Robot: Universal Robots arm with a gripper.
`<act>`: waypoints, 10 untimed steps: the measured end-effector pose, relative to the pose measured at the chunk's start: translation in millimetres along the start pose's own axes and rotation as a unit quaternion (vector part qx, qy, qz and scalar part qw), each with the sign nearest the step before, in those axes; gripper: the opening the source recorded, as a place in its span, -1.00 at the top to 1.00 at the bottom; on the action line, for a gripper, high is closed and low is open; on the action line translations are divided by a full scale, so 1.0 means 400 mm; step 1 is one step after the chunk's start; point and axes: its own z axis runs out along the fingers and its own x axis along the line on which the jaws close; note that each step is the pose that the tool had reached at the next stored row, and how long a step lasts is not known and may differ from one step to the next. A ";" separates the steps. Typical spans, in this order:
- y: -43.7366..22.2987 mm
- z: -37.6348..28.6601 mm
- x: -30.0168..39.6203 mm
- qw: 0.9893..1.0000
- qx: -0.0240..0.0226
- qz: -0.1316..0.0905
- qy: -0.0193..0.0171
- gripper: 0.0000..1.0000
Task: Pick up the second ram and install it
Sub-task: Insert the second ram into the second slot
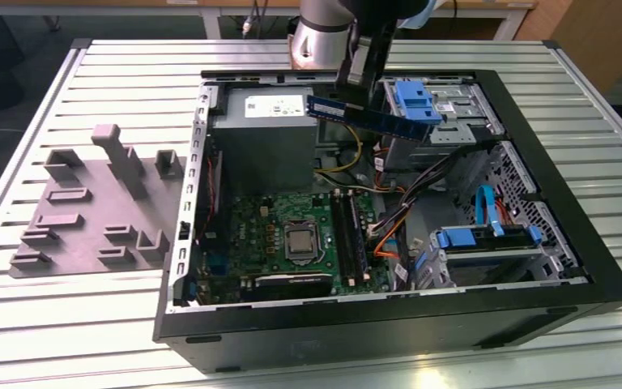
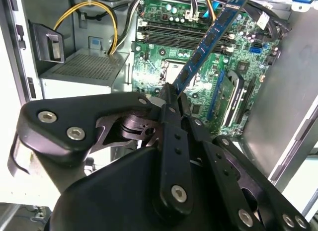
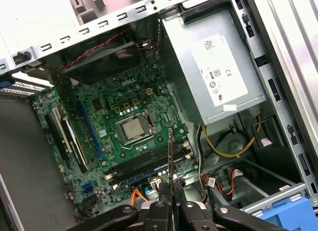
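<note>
Gripper: the gripper (image 2: 171,99) has its fingers clamped near the middle of the second ram (image 1: 371,115).
Ram position: held aloft above the open computer case (image 1: 398,320), well clear of the motherboard (image 3: 134,136).
Progress: pickup done; seating in a slot not yet done.

In the second wrist view the hand (image 2: 171,99) hides one end of the second ram (image 2: 208,42); its other end is cut off by the picture's edge.

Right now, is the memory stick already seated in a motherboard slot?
No. In the exterior view the gripper holds the memory stick in the air above the open computer case.
</note>
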 end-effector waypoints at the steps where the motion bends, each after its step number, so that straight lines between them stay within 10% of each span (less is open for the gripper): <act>1: 0.000 0.001 0.000 1.000 0.000 0.003 0.000 0.72; 10: 0.000 0.008 0.000 0.999 0.001 0.036 -0.001 0.72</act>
